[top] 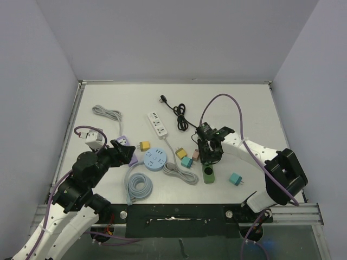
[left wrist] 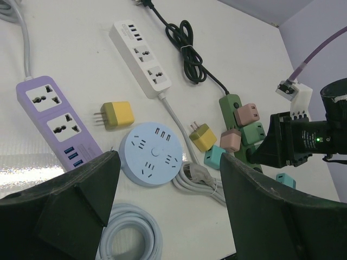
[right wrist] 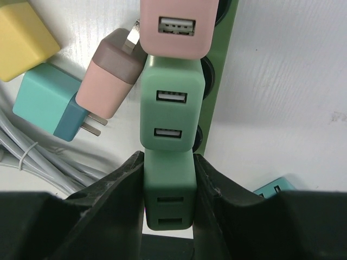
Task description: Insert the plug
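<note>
My right gripper (right wrist: 168, 160) is shut on a green USB plug cube (right wrist: 169, 189), held over the near end of the dark green power strip (right wrist: 219, 54). The cube stands in line with a second green cube (right wrist: 172, 111) and a pink cube (right wrist: 176, 24) on that strip. I cannot tell whether its prongs are in the socket. In the top view the right gripper (top: 209, 157) is above the strip (top: 208, 174). My left gripper (left wrist: 169, 160) is open and empty, above the purple power strip.
A purple strip (left wrist: 51, 116), a white strip (left wrist: 142, 57) and a coiled black cable (left wrist: 187, 54) lie on the table. Loose cubes: yellow (left wrist: 116, 115), yellow (left wrist: 202, 136), teal (left wrist: 213, 157), pink-brown (right wrist: 111, 73), teal (top: 236, 179). A grey cable coil (top: 139, 185) lies near the front.
</note>
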{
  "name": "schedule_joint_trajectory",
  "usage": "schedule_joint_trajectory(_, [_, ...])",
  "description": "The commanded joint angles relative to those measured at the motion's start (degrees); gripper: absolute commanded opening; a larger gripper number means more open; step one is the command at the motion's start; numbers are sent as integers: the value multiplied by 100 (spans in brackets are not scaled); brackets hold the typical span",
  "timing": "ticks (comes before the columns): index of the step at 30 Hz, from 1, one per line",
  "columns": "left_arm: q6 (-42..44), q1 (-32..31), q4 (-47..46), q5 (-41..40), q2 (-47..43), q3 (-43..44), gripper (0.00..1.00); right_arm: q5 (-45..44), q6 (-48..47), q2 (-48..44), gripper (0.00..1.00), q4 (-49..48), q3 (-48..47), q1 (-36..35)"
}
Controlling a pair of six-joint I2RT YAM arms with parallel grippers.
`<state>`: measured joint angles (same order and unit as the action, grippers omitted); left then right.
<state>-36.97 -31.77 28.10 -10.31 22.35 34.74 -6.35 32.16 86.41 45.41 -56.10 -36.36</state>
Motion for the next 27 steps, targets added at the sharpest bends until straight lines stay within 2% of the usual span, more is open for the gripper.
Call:
schedule_joint_trajectory(1, [45,4,-155,-77,-12,40,73,-373,14,148,5,56,37,28])
schedule_joint_trajectory(5, [47,8,-155,-77,5,38,73,-559,7,199,5,131,9,32])
schedule_joint_trajectory(10, [50,5,-150,-82,4,39,73,-96,-144,561,5,-321,248,32])
schedule_joint_trajectory(16, [50,7,-138,-116,-9,43,73,59,-38,1099,2,-805,511,16])
schedule_joint_trajectory(24, [50,4,-129,-125,33,50,73,-239,200,800,0,-1182,758,-160])
schedule_joint_trajectory(27, [45,9,-129,-124,33,49,73,-538,383,430,14,-961,586,-244])
